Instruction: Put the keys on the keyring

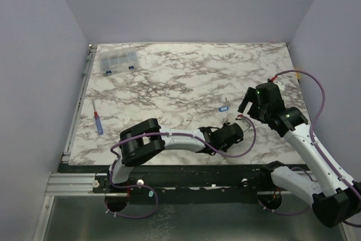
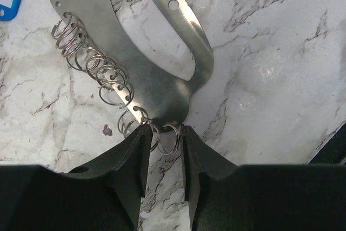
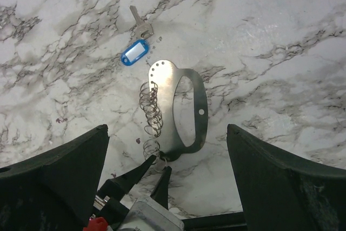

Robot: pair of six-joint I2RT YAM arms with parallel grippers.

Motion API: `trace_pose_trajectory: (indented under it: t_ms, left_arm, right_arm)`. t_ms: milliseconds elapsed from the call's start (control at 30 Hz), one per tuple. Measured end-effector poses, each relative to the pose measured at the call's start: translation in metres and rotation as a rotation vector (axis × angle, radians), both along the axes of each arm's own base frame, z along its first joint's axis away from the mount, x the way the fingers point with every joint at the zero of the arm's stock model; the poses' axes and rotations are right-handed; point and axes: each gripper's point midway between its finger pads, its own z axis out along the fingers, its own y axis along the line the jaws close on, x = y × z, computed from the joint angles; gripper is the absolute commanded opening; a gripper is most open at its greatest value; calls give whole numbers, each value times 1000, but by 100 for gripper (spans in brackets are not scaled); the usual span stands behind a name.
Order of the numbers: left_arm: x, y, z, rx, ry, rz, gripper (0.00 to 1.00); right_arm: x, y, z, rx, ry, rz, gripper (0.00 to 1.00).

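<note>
A steel plate [image 2: 140,74] with an oval cut-out lies on the marble table and carries several small split rings along its edge. My left gripper [image 2: 165,133] is part open around the keyring [image 2: 172,140] that hangs at the plate's near tip, one finger on each side. The same plate [image 3: 173,106] and the left fingers [image 3: 141,169] show in the right wrist view. A silver key [image 3: 139,21] with a blue tag [image 3: 135,52] lies just beyond the plate. My right gripper [image 3: 167,131] is wide open and empty, hovering above the plate; it also shows in the top view [image 1: 248,105].
A clear plastic organiser box [image 1: 117,60] stands at the far left of the table. A screwdriver [image 1: 98,122] with a blue and red handle lies near the left edge. Walls close in three sides of the table. The blue tag [image 1: 223,107] lies mid-right.
</note>
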Motion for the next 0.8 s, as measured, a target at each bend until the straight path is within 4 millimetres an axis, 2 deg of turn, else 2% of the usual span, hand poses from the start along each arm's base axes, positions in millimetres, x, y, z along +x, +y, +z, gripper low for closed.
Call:
trace_pose_trajectory:
  t_ms: [567, 800]
  left_arm:
    - [1, 1, 1, 17, -30, -7, 33]
    - [0, 2, 1, 30, -46, -32, 40]
  right_arm:
    - [-1, 3, 0, 8, 4, 19, 93]
    - [-1, 4, 0, 11, 5, 28, 93]
